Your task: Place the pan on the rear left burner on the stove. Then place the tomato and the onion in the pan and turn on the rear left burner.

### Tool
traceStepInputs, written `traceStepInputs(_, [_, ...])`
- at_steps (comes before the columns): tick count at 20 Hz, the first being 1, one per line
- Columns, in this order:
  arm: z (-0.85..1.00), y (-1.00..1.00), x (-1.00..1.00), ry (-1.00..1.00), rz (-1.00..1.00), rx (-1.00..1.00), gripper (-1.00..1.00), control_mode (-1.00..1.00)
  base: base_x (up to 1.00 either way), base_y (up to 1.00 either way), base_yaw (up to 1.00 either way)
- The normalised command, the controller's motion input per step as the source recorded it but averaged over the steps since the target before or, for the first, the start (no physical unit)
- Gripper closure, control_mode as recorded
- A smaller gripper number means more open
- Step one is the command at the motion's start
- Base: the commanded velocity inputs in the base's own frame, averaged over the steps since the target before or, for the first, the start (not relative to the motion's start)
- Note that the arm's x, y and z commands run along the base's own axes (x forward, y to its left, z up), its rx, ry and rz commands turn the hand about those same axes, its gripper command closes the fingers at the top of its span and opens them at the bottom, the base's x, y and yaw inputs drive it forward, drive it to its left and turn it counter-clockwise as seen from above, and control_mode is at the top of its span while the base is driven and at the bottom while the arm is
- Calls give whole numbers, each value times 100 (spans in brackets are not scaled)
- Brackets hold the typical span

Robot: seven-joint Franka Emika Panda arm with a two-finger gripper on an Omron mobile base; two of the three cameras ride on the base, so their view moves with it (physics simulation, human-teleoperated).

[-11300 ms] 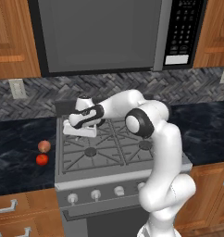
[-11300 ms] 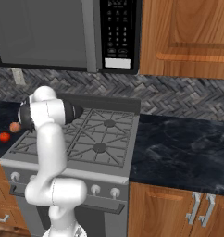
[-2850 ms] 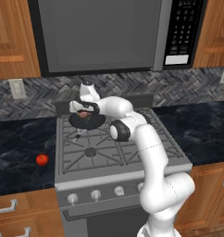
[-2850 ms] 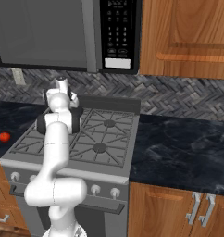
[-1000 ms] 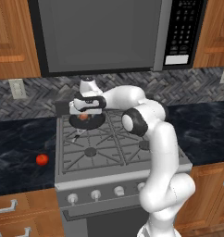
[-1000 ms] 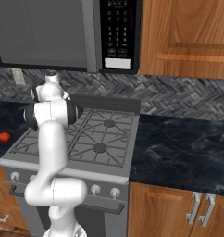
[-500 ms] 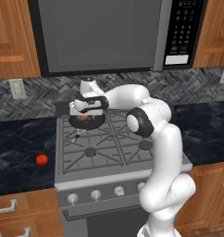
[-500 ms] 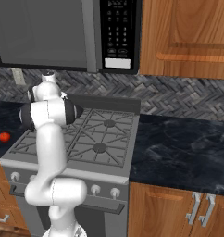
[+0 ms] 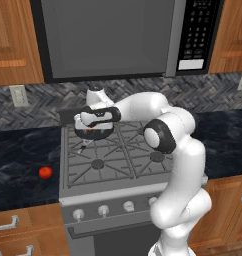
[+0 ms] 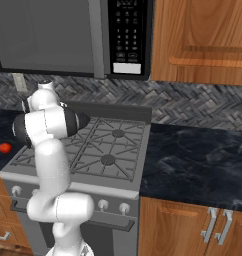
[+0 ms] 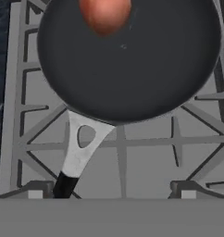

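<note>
The black pan (image 11: 132, 69) sits on the stove's (image 9: 124, 161) grate at the rear left, and it hides the rear left burner beneath it. Its silvery handle (image 11: 80, 150) points toward the stove's front. The pale orange-pink onion (image 11: 106, 14) lies inside the pan near its middle. My gripper (image 9: 91, 126) hangs just above the pan (image 9: 94, 134), jaws wide open and empty. The red tomato (image 9: 45, 172) rests on the dark counter left of the stove, also seen as the tomato (image 10: 5, 148) from the right.
Round silver knobs (image 9: 103, 210) line the stove front. A microwave (image 9: 108, 37) hangs close above the stove, and the dark back rail (image 10: 113, 110) runs behind the burners. My white arm (image 10: 45, 125) stands over the stove's left side. Black counter (image 10: 193, 150) stretches right.
The onion that lay by the tomato on the counter earlier now lies in the pan. Over the last second the hand has hardly moved and stays open.
</note>
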Motion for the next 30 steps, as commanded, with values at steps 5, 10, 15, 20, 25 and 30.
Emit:
traceStepInputs(5, [12, 0, -60, -1, -1, 0, -100, -100, 0, 0, 0])
traceStepInputs(10, [23, 0, -58, -2, 0, 0, -100, -100, 0, 0, 0])
traceStepInputs(15, [27, 0, -58, 0, -1, 0, -100, -100, 0, 0, 0])
traceStepInputs(20, [25, 0, -59, 0, -1, 0, -100, -100, 0, 0, 0])
traceStepInputs(25, [27, 1, -42, 0, 0, 1, -100, -100, 0, 0, 0])
traceStepInputs(30, [15, 18, -23, 0, 0, 1, -100, -100, 0, 0, 0])
